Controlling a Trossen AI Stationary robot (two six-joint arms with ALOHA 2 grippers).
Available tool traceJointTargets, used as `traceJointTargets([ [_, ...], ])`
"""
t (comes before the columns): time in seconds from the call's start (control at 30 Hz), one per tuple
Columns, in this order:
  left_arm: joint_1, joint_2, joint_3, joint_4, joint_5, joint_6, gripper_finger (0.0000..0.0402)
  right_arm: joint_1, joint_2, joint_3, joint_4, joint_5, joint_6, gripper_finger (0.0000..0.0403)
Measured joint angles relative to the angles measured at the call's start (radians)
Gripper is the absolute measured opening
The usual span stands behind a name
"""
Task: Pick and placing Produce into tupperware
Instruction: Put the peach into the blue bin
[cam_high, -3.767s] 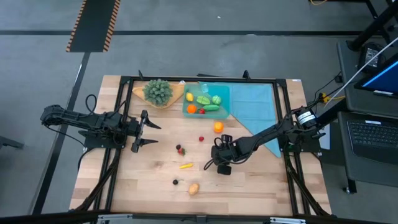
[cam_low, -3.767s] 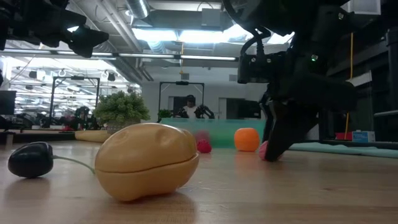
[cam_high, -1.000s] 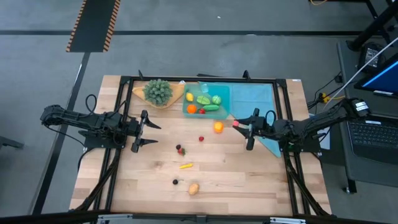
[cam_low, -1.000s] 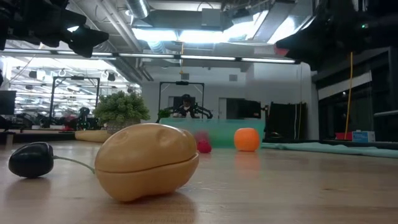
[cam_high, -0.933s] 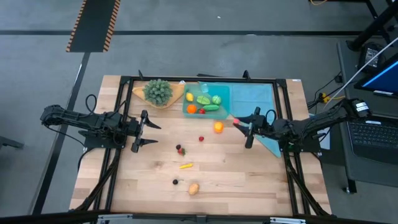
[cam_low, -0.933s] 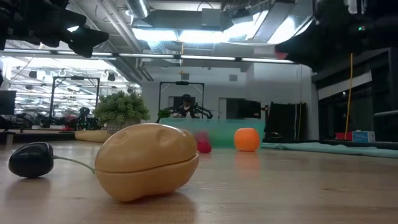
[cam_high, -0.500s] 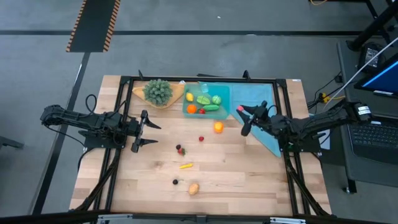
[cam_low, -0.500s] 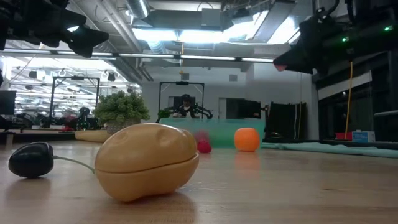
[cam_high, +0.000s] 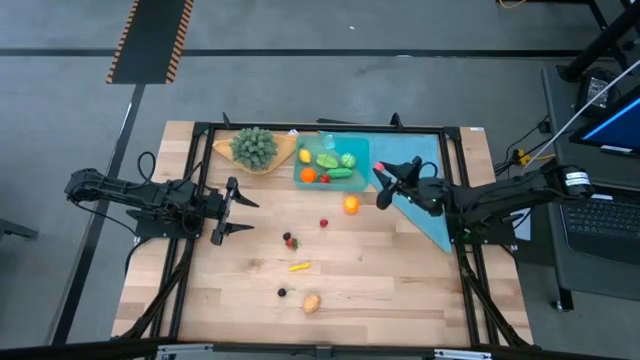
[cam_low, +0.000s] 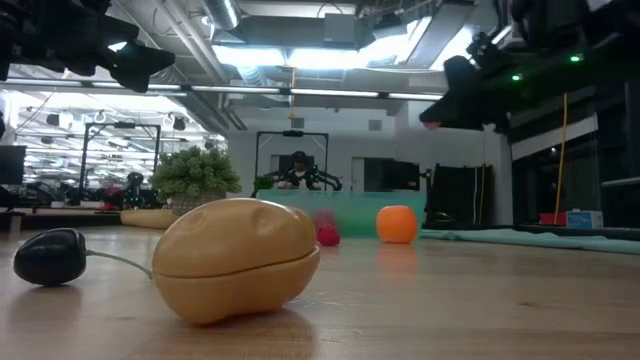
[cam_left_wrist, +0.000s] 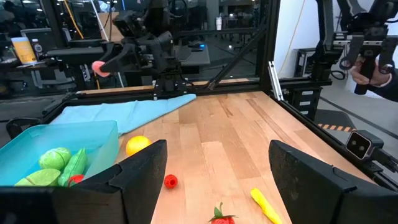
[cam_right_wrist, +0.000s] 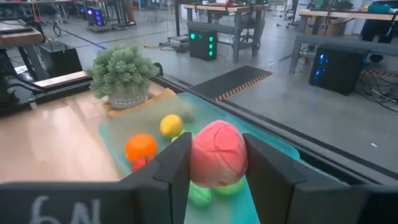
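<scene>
The right gripper (cam_high: 381, 184) hangs in the air just beside the tupperware's (cam_high: 361, 152) right edge, over the near corner of the teal cloth (cam_high: 420, 170). Its jaws are clenched on a pink fruit (cam_right_wrist: 217, 154), which sits squarely between the two fingers (cam_right_wrist: 176, 165), pressed on both sides and bulging out past their tips. In the left wrist view the same fruit shows as a pink dot at the tip of the far arm, clear of the table.

Inside the tupperware lie an orange piece (cam_high: 308, 175), a yellow piece (cam_high: 305, 156), and several green ones (cam_high: 328, 160), with a small red one among them. An orange (cam_high: 351, 204) rests on the wood just in front of the container.

Farther out on the table (cam_high: 400, 290) lie a small red fruit (cam_high: 324, 223), a strawberry (cam_high: 290, 240), a yellow pepper (cam_high: 298, 266), a dark piece (cam_high: 282, 293) and a tan potato (cam_high: 312, 303).

The left gripper (cam_high: 224, 211) waits at the table's left side, jaws spread wide and holding nothing, well apart from the produce.

A bushy plant (cam_high: 254, 146) in a wooden dish stands left of the tupperware.
</scene>
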Motion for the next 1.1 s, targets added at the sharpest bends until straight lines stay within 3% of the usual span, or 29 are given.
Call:
traceJointTargets([
  [0.4, 0.000, 0.000, 0.000, 0.000, 0.000, 0.000, 0.0275, -0.103, 0.183, 0.182, 0.016, -0.058, -0.044, 0.0138],
  [0.7, 0.000, 0.000, 0.000, 0.000, 0.000, 0.000, 0.0275, -0.153, 0.298, 0.300, -0.023, -0.164, -0.072, 0.0138],
  [0.87, 0.000, 0.000, 0.000, -0.001, 0.000, 0.001, 0.0275, -0.171, 0.305, 0.401, -0.249, -0.241, -0.061, 0.0138],
  [1.1, 0.000, 0.000, 0.000, -0.001, 0.000, 0.001, 0.0275, -0.208, 0.303, 0.606, -0.700, -0.385, 0.009, 0.0138],
])
